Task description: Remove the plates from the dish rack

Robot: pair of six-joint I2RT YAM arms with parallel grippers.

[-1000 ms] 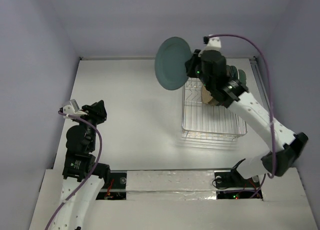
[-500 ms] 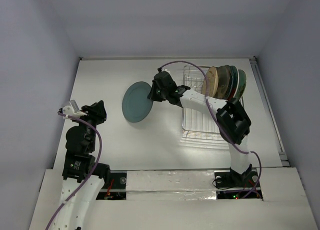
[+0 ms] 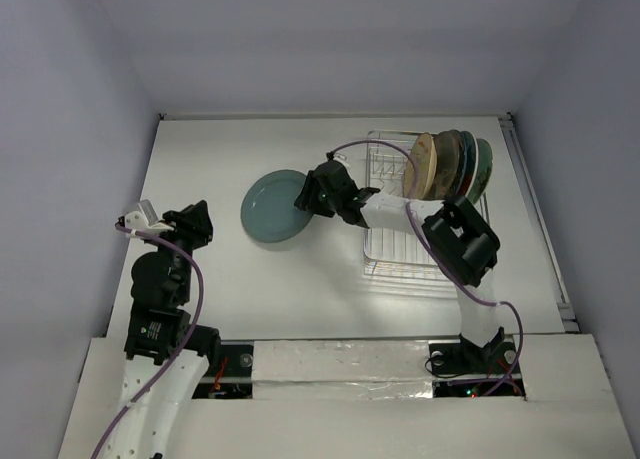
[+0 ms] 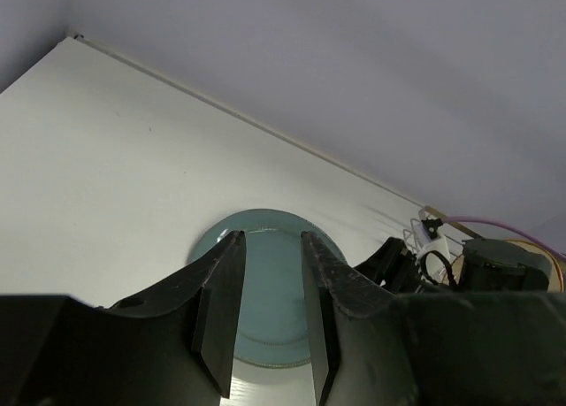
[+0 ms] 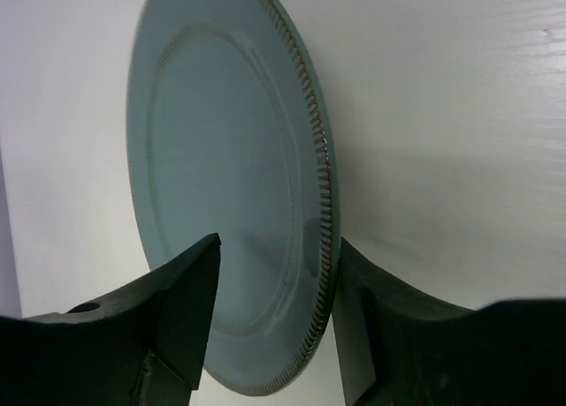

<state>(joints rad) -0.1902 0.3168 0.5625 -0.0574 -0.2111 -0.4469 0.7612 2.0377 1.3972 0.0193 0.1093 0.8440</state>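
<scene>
Although the right gripper [image 3: 306, 195] has a finger on either side of the rim of the teal plate [image 3: 272, 207], I cannot tell from the wrist view whether they pinch it or only straddle it, and that is where my worry starts. The plate is out of the rack [image 3: 400, 251], just to its left, low over the table [image 3: 210, 149]. From above it reads as nearly round, so I judge it close to flat, but I cannot confirm that all of it touches the table. If the fingers let go while the rack-side edge is raised, the plate drops the last bit, and a glazed plate on a smooth top can clatter or skid further left. If instead I pull the gripper back toward the rack before the fingers are clear, the beaded rim may catch on a pad and drag the plate along, perhaps against the rack's wire side. The right arm [image 3: 385, 211] lies across the rack's whole width, and the other plates [image 3: 450, 166] stand on edge at the rack's far right end, so a careless swing of the elbow could knock them over. The left gripper [image 4: 271, 247], well left of the rack beyond the plate, has its fingers a little apart and holds nothing, so I expect no trouble from it unless it moves in.
</scene>
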